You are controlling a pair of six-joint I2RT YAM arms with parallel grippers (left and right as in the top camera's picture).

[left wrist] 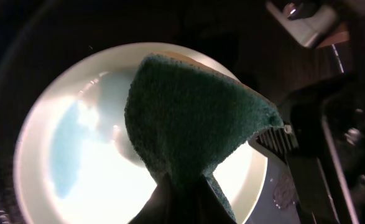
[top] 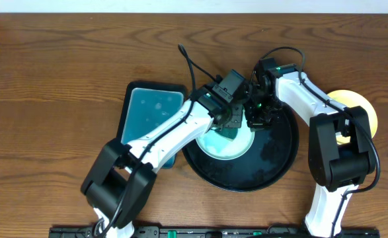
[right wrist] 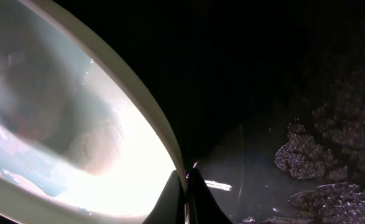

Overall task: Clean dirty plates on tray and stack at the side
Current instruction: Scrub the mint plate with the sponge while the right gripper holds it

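No text, label, brand, number or sign can be read in any of the three views.
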